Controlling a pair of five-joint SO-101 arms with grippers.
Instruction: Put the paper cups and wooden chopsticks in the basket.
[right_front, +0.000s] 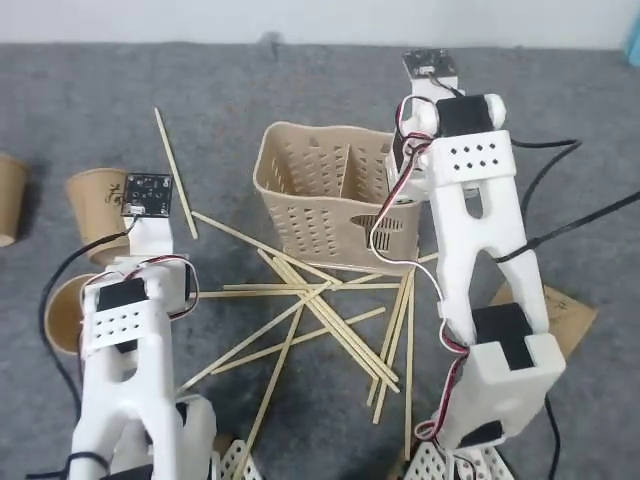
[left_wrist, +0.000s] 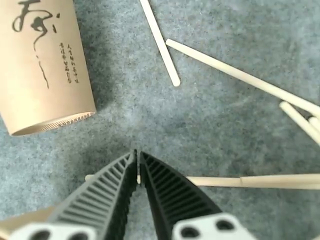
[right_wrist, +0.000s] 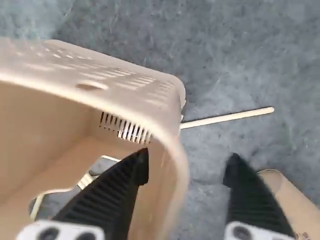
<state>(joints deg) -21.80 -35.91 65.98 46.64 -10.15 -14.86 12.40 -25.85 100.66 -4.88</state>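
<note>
The tan slotted basket stands mid-table. My right gripper is open astride its right wall, one finger inside and the other outside. My left gripper is shut and empty above a wooden chopstick that runs crosswise beneath its jaws, close to the stick's end. A paper cup lies on its side just beyond it, also the cup in the high view. Another cup lies beside the left arm. Several chopsticks are strewn in front of the basket.
A third cup sits at the table's far left edge. A flat brown piece lies right of the right arm. One chopstick lies apart behind the left arm. Grey carpet covers the table.
</note>
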